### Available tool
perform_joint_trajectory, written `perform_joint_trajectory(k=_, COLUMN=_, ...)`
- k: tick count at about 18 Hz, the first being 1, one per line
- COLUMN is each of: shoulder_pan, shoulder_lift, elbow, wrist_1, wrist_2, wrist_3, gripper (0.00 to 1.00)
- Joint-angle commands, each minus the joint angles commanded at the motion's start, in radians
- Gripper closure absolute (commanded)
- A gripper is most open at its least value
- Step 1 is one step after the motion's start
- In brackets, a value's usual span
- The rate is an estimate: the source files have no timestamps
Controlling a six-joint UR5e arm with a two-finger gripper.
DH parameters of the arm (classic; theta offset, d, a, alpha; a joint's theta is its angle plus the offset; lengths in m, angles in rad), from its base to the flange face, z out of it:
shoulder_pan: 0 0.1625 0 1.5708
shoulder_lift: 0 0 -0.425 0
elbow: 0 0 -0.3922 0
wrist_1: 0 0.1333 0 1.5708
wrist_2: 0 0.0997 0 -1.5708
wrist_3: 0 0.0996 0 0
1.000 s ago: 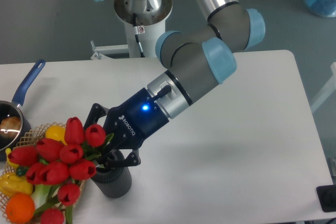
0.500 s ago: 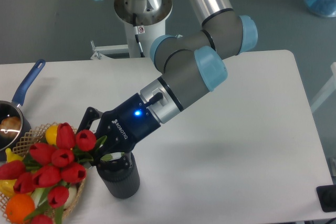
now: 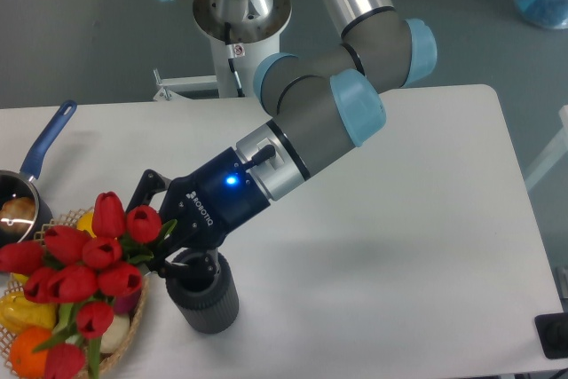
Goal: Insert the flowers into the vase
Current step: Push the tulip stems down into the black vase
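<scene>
Arm segments are seen descending from the upper middle of the view and bending at a grey and blue elbow joint above the bench [image 3: 399, 219]. From there the wrist is angled down and toward the front left corner of the bench, with a blue indicator lit on the dark wrist housing. The hand [image 3: 170, 259] is positioned up and to the left of the mouth of the vase [image 3: 204, 295], tilted rather than vertical. Its fingers are closed narrowly on the flowers [image 3: 84, 259] at the stem bundle, just below the leaves. The stems themselves are mostly hidden behind the hand, so it cannot be determined how far they have entered the vase mouth.

The vase is standing upright on the bench near the front edge, left of centre. The red blooms are held out to the left of the vase, leaning away from it and overhanging a woven basket [image 3: 129, 330] at the front left corner. Coloured produce is visible in the basket beneath the blooms. A saucepan [image 3: 31, 175] with a blue handle is located at the left edge of the bench, behind the basket.
</scene>
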Motion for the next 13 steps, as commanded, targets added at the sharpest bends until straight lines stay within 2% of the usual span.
perform_joint_trajectory(k=8, shoulder_pan=0.028, shoulder_lift=-0.009, elbow=-0.015, wrist_1=0.000, wrist_2=0.000, wrist_3=0.028, gripper=0.94)
perform_joint_trajectory(k=10, shoulder_pan=0.031, shoulder_lift=-0.008, elbow=-0.035, wrist_1=0.000, wrist_2=0.002, wrist_3=0.041, gripper=0.92)
perform_joint_trajectory(k=13, shoulder_pan=0.035, shoulder_lift=0.001, elbow=-0.104, wrist_1=0.000, wrist_2=0.002, wrist_3=0.110, gripper=0.92)
